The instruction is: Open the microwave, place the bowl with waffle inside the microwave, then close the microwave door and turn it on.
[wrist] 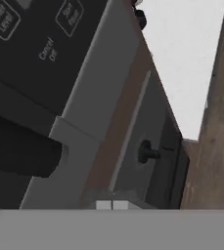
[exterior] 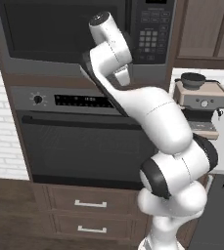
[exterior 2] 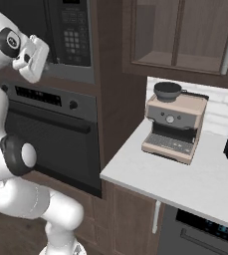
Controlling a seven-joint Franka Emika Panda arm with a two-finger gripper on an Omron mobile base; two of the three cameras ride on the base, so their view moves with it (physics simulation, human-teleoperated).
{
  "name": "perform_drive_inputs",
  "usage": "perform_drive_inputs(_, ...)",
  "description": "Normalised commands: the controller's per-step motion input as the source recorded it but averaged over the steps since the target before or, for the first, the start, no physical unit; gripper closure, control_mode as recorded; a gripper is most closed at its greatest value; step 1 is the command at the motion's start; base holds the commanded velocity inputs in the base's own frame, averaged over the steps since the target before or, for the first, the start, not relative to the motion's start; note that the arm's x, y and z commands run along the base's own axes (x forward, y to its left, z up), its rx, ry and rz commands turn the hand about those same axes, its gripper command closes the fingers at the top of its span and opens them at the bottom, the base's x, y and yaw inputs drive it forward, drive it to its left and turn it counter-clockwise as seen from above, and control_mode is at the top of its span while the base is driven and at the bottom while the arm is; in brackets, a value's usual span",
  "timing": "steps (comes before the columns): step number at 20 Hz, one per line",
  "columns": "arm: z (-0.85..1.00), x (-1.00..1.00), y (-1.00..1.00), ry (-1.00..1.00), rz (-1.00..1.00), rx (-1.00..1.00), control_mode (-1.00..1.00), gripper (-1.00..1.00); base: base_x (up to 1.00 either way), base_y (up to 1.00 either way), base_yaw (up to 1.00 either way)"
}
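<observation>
The microwave (exterior: 59, 27) is built in above the wall oven, and its dark glass door looks shut. Its keypad (exterior: 150, 36) sits to the right of the door, and the same keypad (exterior 2: 75, 35) shows from the other side. My white hand is raised in front of the lower part of the microwave door, left of the keypad. In the hand view my gripper (wrist: 112, 205) is shut, the tips together with nothing between them. They point at the grey frame below the keypad buttons (wrist: 30, 39). A dark round bar (wrist: 20, 151) ends at the left. The bowl and the waffle are out of view.
The wall oven (exterior: 79, 141) with a bar handle and knobs (exterior 2: 73, 104) is directly below the microwave. A beige coffee machine (exterior 2: 175, 124) stands on the white counter (exterior 2: 185, 174) to the right. Two drawers (exterior: 90, 203) sit under the oven.
</observation>
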Motion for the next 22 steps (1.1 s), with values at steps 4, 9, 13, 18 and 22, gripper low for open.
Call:
perform_drive_inputs(4, -1.00, 0.00, 0.46, 0.09, 0.28, -0.57, -1.00, 1.00, 0.00, 0.00, 0.00)
perform_drive_inputs(9, -0.56, -0.84, 0.36, -0.17, 0.33, -0.30, -1.00, 1.00, 0.00, 0.00, 0.00)
perform_drive_inputs(13, 0.04, -1.00, 0.01, -0.43, 0.16, -0.08, -1.00, 1.00, 0.00, 0.00, 0.00)
perform_drive_inputs(18, 0.40, -1.00, -0.20, -0.36, 0.03, 0.00, -1.00, 1.00, 0.00, 0.00, 0.00)
perform_drive_inputs(22, 0.55, -0.74, -0.46, -0.23, 0.00, 0.05, -1.00, 1.00, 0.00, 0.00, 0.00)
